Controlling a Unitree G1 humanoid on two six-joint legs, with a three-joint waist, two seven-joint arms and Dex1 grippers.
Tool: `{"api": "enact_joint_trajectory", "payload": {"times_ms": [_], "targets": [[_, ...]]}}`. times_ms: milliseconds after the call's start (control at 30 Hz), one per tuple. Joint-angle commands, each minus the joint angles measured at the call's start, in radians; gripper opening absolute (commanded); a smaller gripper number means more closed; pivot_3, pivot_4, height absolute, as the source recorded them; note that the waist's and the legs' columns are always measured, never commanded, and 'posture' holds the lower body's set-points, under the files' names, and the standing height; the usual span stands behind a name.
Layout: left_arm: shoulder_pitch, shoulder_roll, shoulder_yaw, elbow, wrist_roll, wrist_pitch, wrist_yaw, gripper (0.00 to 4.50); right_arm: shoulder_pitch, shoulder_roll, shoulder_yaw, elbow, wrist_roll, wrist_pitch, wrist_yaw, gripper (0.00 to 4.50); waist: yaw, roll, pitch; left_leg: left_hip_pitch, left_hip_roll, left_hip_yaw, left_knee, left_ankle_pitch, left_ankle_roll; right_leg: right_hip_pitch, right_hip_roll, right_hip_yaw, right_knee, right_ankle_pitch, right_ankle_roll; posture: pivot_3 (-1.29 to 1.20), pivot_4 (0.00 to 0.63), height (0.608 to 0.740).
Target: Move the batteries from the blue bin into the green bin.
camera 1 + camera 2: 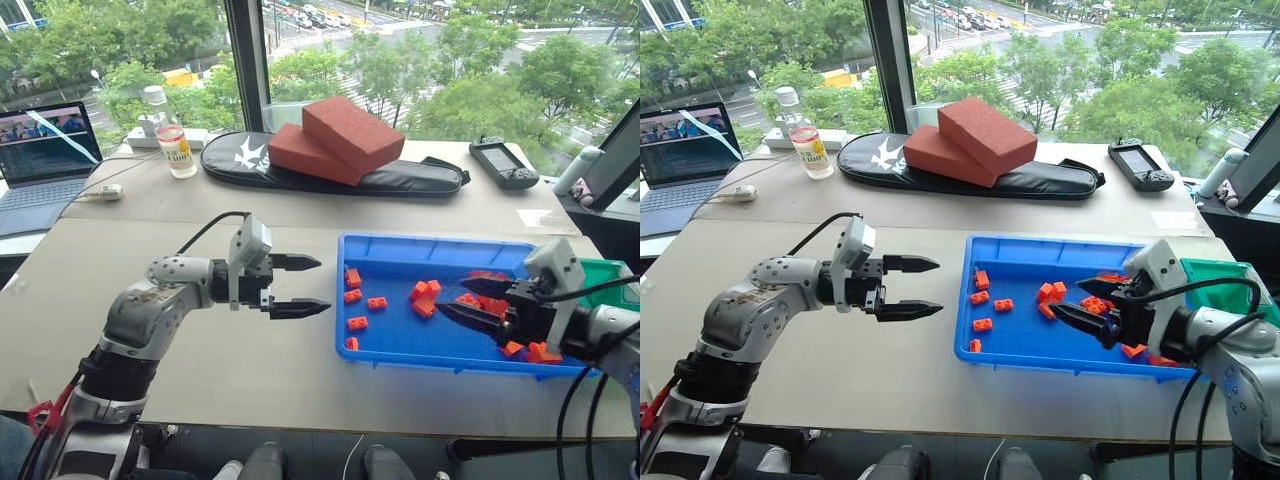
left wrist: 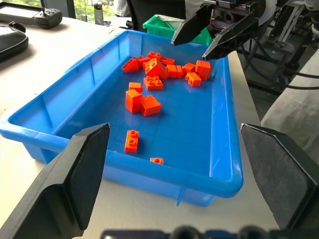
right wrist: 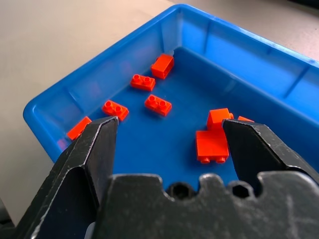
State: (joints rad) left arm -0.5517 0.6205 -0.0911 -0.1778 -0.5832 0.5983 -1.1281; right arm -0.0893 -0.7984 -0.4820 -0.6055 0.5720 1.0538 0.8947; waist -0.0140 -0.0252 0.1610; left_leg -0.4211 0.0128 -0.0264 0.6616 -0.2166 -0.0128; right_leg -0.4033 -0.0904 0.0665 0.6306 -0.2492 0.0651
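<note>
My left pincer [image 1: 300,285] hangs over the bare desk [image 1: 200,350] just beside the blue bin's [image 1: 400,345] left wall, its two black fingers spread apart with nothing between them, pointing toward the bin. My right pincer [image 1: 478,302] sits over the right half of the blue bin, fingers also spread wide and empty, aimed across the tray toward its left end.

Two bins stand on the desk: the blue one, wide and shallow, and the green bin [image 1: 610,272] touching or just beside its far right corner, mostly hidden behind my right arm. I can see no batteries in the blue bin, and I cannot see into the green one. What fills the blue tray is orange-red toy bricks [image 1: 426,295]: five lie singly along the left end, a small cluster sits in the middle, and a denser heap lies under and around my right pincer; I cannot count that heap.

The blue floor between the left bricks and the cluster is open. The desk in front of the tray and to its left is bare up to the near edge.
</note>
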Motion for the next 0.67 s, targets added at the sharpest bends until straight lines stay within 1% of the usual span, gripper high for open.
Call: {"api": "enact_joint_trajectory", "payload": {"times_ms": [33,300,667], "targets": [[-0.009,-0.004,0.012,-0.014,-0.001,-0.025,-0.008,4.50,0.009,-0.009,-0.016,0.027,-0.004,-0.071,-0.024,3.90,-0.005,0.000,0.000,0.000,0.000,0.000,0.000,0.000,0.000,0.000,0.000,0.000,0.000,0.000,0.000,0.00,0.150,0.740],[-0.009,-0.012,-0.003,-0.011,0.002,-0.035,-0.024,4.50,0.075,-0.001,-0.002,0.055,-0.010,-0.174,-0.052,3.90,-0.001,0.000,0.000,0.000,0.000,0.000,0.000,0.000,0.000,0.000,0.000,0.000,0.001,0.000,0.000,0.00,0.150,0.740],[-0.017,-0.018,-0.001,0.002,0.003,-0.037,-0.037,4.50,0.109,-0.006,-0.006,0.053,0.017,-0.209,-0.086,3.90,-0.002,0.000,0.000,0.000,0.000,0.000,0.000,0.000,0.000,0.000,0.000,0.001,0.001,0.000,0.000,0.00,0.150,0.740]]}}
